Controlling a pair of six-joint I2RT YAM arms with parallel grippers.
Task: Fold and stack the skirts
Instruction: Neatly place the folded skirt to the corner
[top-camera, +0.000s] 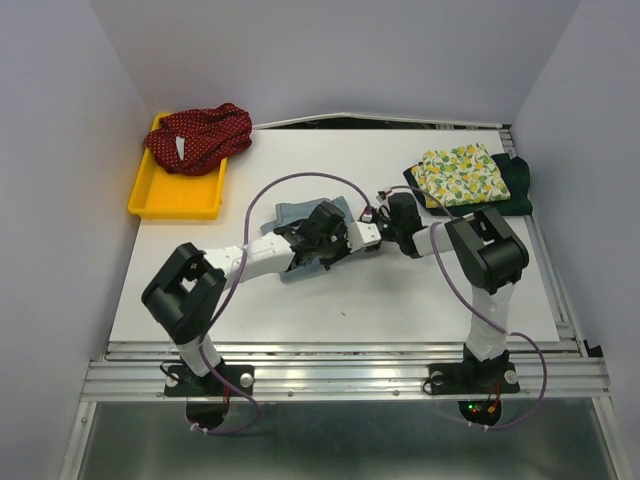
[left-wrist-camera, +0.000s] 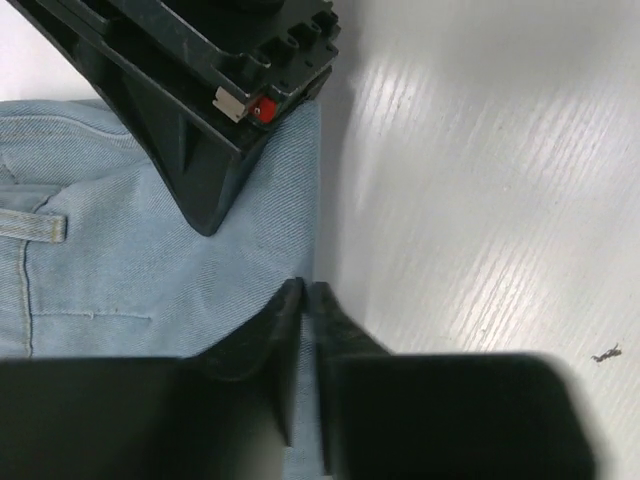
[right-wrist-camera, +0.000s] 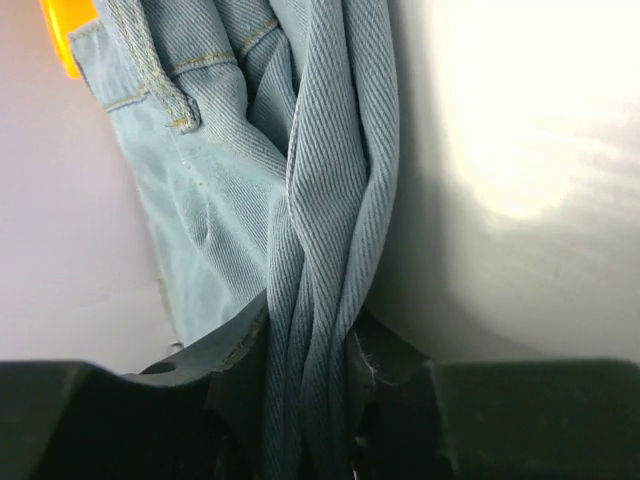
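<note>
The right gripper (right-wrist-camera: 312, 345) is clamped on a bunched fold of the denim skirt (right-wrist-camera: 200, 190); only its wrist view shows this. The left gripper (left-wrist-camera: 305, 290), jaws nearly together, is just above the skirt's edge, holding nothing. The right gripper's black body is just ahead on the cloth, with bare desk (left-wrist-camera: 480, 200) to the right. From above, the arms hide the grip. Far beyond the left gripper, the red dotted skirt (top-camera: 200, 135) lies over the back part of a yellow tray (top-camera: 165, 200). Beyond the right gripper, the lemon-print skirt (top-camera: 458, 172) lies on the dark green skirt (top-camera: 520, 180).
</note>
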